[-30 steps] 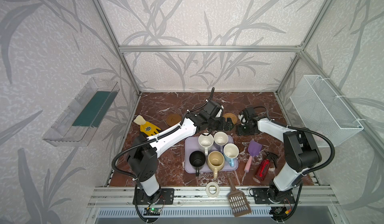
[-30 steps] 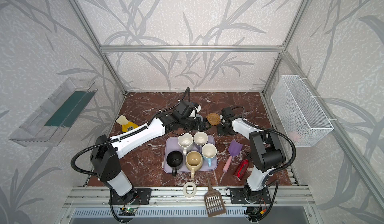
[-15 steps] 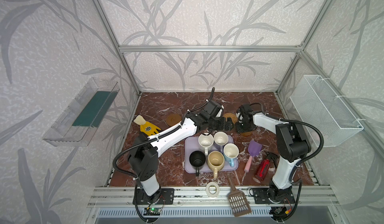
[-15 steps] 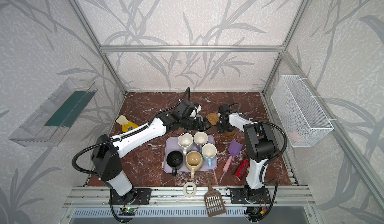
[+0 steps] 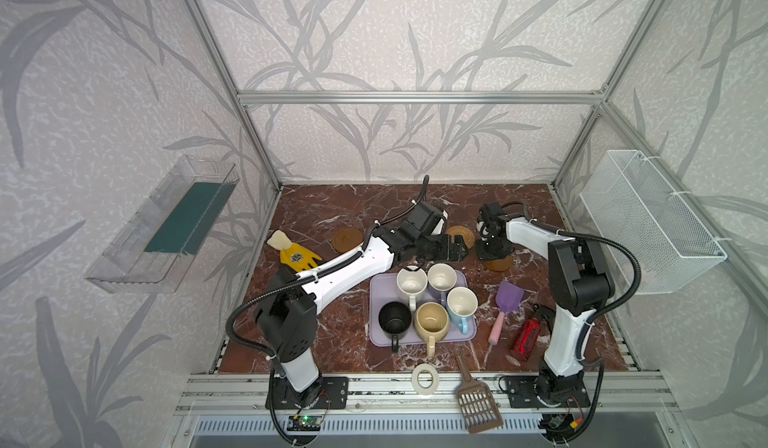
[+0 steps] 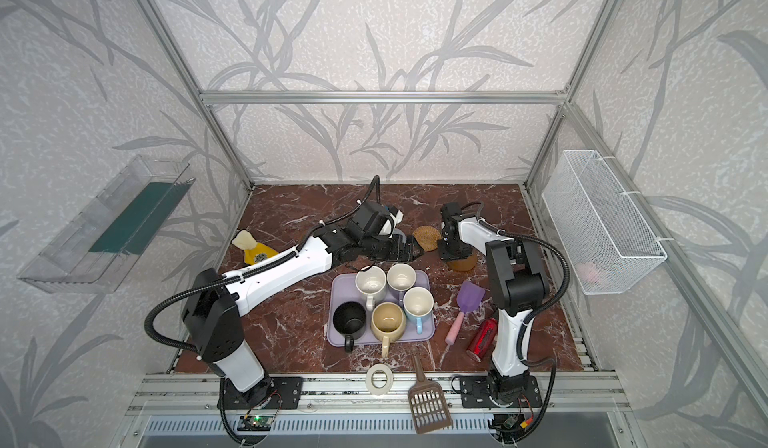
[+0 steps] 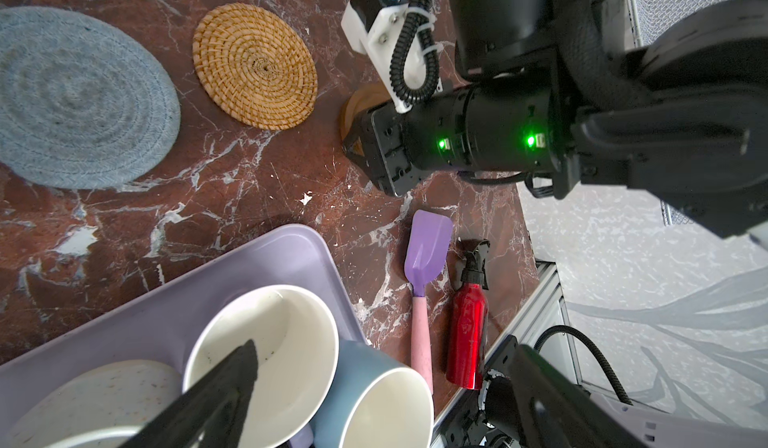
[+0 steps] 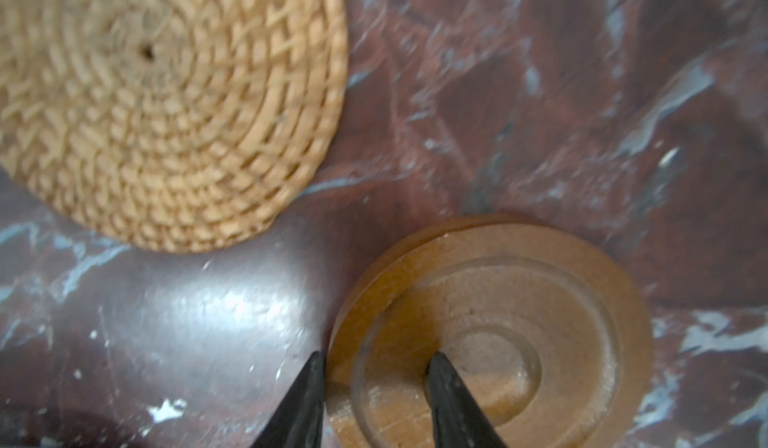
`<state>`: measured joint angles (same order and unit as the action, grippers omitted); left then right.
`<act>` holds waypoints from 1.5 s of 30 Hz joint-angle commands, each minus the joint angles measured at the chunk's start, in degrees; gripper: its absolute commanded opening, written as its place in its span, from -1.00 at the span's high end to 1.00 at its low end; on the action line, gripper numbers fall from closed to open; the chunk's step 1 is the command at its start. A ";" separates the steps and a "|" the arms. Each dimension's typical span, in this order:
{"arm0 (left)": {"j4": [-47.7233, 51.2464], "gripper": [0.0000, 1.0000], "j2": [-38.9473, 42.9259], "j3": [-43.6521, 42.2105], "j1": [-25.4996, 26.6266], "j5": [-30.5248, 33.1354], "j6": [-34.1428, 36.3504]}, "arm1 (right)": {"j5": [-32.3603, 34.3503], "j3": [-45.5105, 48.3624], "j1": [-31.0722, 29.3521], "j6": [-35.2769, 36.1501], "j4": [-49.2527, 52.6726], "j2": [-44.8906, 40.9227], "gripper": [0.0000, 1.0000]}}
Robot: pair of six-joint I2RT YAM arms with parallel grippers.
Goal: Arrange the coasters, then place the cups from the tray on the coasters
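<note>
- At the back of the desk (image 5: 316, 217), right of middle, the right hand (image 8: 376, 356) points down onto a wooden coaster (image 8: 540, 300).
- That coaster lies on the marble just beside the rattan coaster (image 8: 166, 105), with a strip of bare desk between them.
- The right hand's fingers (image 8: 451, 404) straddle the wooden coaster's rim, one at the outer edge and one on the recessed face. The gap is narrow, but I cannot tell whether they pinch the rim.
- The left hand (image 5: 459, 248) hovers between the rattan coaster and the tray's far edge in both top views. It is spread wide and holds nothing.
- The blue coaster (image 7: 79, 97) lies next to the rattan one in the left wrist view. The left arm hides most of it from above.
- A second wooden coaster (image 5: 347, 238) sits well apart to the left, near a yellow glove (image 5: 297, 254).
- The tray (image 5: 375, 342) rests at the middle front with all five cups on it.
- The speckled cup (image 5: 411, 284) and lavender cup (image 5: 441, 277) stand on its far side.
- The black cup (image 5: 395, 321), cream cup (image 5: 432, 323) and blue cup (image 5: 461, 304) stand nearer.
- Right of the tray lie a purple scoop (image 5: 509, 300) and a red bottle (image 5: 525, 336).
</note>
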<state>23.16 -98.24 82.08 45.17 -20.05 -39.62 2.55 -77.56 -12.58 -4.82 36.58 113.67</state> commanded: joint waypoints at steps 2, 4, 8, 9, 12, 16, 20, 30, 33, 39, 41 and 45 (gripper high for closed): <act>-1.38 -0.95 1.34 -1.73 -0.62 -0.25 -0.69 | -0.83 -3.49 1.67 0.78 3.13 3.50 0.21; -1.79 -0.95 1.97 -2.26 -0.90 0.20 -0.89 | -1.49 -4.88 2.35 0.73 3.25 4.28 0.23; -2.64 -0.95 3.02 -2.76 -1.07 1.66 -1.15 | -1.49 -8.62 2.95 1.32 4.96 6.60 0.24; -3.11 -0.95 3.33 -3.05 -1.13 1.77 -1.46 | -1.62 -9.69 3.00 1.43 5.31 7.28 0.24; -4.57 -0.95 3.94 -3.90 -1.11 2.06 -2.20 | -2.46 -12.25 3.04 1.83 5.96 9.07 0.25; -6.05 -0.95 4.80 -5.43 -1.16 2.74 -2.79 | -3.58 -14.36 2.98 2.22 6.57 11.62 0.27; -6.71 -0.95 5.25 -6.68 -1.11 3.01 -3.01 | -4.01 -15.57 3.00 2.27 6.75 13.28 0.27; -7.40 -0.95 5.95 -7.99 -1.18 3.39 -3.45 | -4.28 -21.25 2.74 2.98 8.97 15.21 0.31; -8.10 -0.95 6.39 -8.69 -1.22 3.53 -3.89 | -4.66 -20.02 2.56 2.77 8.11 14.10 0.31; -8.92 -0.95 6.67 -9.57 -1.12 3.53 -4.51 | -4.39 -19.53 2.56 2.88 7.21 13.60 0.32; -9.13 -0.95 6.74 -9.59 -1.20 3.49 -4.59 | -5.26 -20.17 2.47 2.96 7.34 13.82 0.32; -8.75 -0.95 6.95 -9.40 -1.21 3.53 -4.43 | -5.28 -20.18 2.38 2.92 7.19 13.88 0.33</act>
<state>15.07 -93.82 73.21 44.18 -17.58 -43.62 1.39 -98.13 -9.80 -2.90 45.23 126.32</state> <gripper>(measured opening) 0.975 0.350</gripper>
